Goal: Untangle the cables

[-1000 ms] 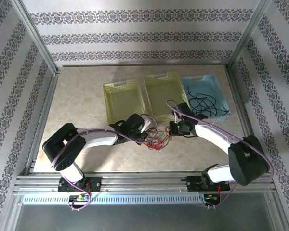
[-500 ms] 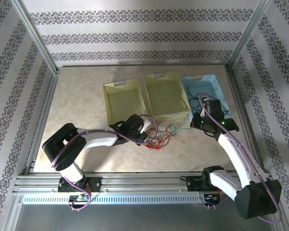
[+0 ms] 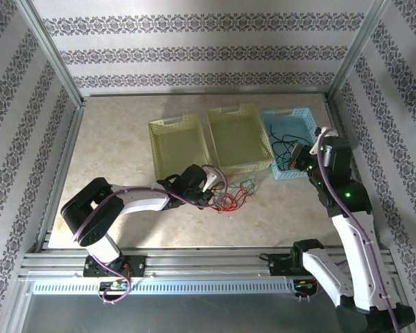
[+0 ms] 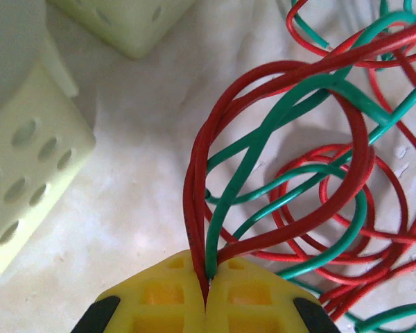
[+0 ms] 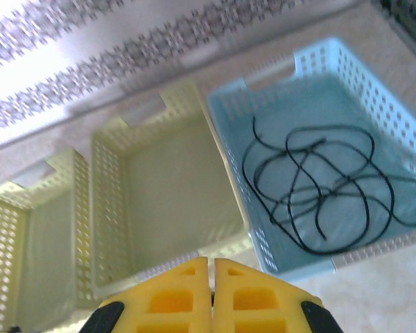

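Cable report, both arms.

Left arm: my left gripper is clamped on the tangle. Its two yellow fingers are pressed together, and a red cable and a green cable rise side by side out of the seam between them. The red cable climbs, arches over in a wide loop and returns toward the fingers. The green cable crosses through that loop and runs off to the upper right. Further red and green turns lie interlaced beyond the loop, flat on the bench.

Location of the tangle: middle of the bench, just in front of the near edge of the middle basket and apart from it. It lies between my left gripper and the near left corner of the blue basket.

Right arm: my right gripper has its fingers closed on a green cable that runs from the tangle. It hangs above the near edge of the blue basket.

Black cable: lying in loose overlapping coils on the floor of the blue basket, separate from the red and green ones.

Baskets: three stand in a row along the far half of the bench. From my left they are the left basket, the middle basket and the blue basket.
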You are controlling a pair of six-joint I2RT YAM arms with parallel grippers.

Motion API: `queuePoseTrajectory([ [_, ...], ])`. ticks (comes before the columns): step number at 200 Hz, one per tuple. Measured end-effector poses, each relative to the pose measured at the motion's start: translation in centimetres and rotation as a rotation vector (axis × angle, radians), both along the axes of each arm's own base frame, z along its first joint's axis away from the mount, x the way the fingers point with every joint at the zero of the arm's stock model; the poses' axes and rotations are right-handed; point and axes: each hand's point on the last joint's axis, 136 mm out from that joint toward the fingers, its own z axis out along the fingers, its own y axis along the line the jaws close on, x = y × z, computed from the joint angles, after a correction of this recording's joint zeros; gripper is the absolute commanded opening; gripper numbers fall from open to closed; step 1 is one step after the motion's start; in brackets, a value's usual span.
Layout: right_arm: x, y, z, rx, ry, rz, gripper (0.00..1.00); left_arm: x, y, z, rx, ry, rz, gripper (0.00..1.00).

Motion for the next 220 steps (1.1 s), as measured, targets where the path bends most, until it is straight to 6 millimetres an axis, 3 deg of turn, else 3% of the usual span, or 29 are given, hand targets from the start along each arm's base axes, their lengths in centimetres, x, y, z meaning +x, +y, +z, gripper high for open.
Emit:
queuePoseTrajectory([
  [37,-0.1,-0.1,3.3,0.007,-0.086,-0.003,0.00,0.4,-0.9,0.9,-0.048,-0.026,-0.014,0.01],
  [61,0.2,0.7,3.9,0.032,-0.100,0.033,0.00,0.2,-1.2,1.0,-0.062,-0.019,-0.027,0.13],
  [73,0.5,1.2,4.2,0.047,-0.112,0.054,0.00,0.0,-1.2,0.9,-0.063,-0.010,-0.027,0.24],
  [100,0.9,1.5,5.6,0.059,-0.169,0.071,0.00,-1.3,-0.2,-0.5,-0.036,0.038,-0.035,0.38],
  [131,0.8,1.7,6.0,0.054,-0.189,0.081,0.00,-2.4,0.3,-0.8,-0.033,0.071,-0.053,0.40],
  [179,0.7,2.3,6.9,0.008,-0.212,0.111,0.00,-2.4,-0.1,0.2,-0.055,0.060,-0.065,0.39],
  [220,0.8,3.8,6.8,-0.031,-0.201,0.165,0.00,-2.3,-2.0,2.9,-0.137,0.050,-0.124,0.43],
])
